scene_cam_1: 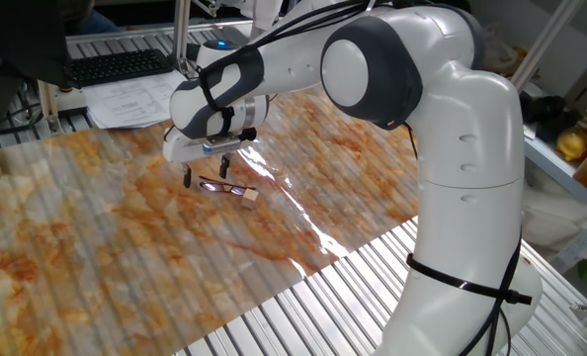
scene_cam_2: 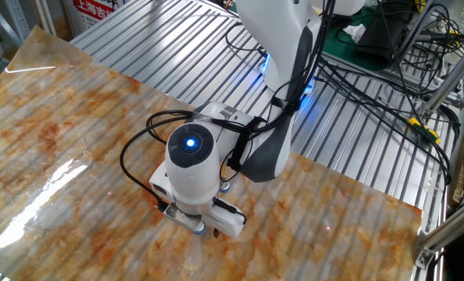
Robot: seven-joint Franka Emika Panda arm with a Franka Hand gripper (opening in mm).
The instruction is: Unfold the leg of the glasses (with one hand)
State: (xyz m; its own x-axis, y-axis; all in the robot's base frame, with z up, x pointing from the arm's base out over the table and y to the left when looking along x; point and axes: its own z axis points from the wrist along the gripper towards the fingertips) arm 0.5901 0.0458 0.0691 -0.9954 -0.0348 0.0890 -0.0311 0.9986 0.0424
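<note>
The two-finger gripper [scene_cam_1: 207, 172] on the white arm hangs over the orange-and-grey marbled counter [scene_cam_1: 96, 247], toward its far edge. Its two dark fingers [scene_cam_1: 188, 178] point down with a visible gap between them, and nothing is held. In the other fixed view the wrist housing covers most of the fingers, so that view confirms nothing about the opening.

Just right of the fingertips lie the small dark wire-framed glasses [scene_cam_1: 220, 185] with reddish tint, flat on the counter. The lower finger stands left of the frame and the upper finger just above it; contact cannot be confirmed. The thin dark wire leg cannot be separated from the frame at this size, so it appears folded against it.

Touching or just beside the right end of the glasses sits a small tan wooden cube [scene_cam_1: 248, 197].

Assessment: the glasses are very light, thin and easily bent, and will slide on the glossy counter under any sideways push. The leg should be caught near its free tip and swung gently about the hinge, while the cube may brace the frame.
</note>
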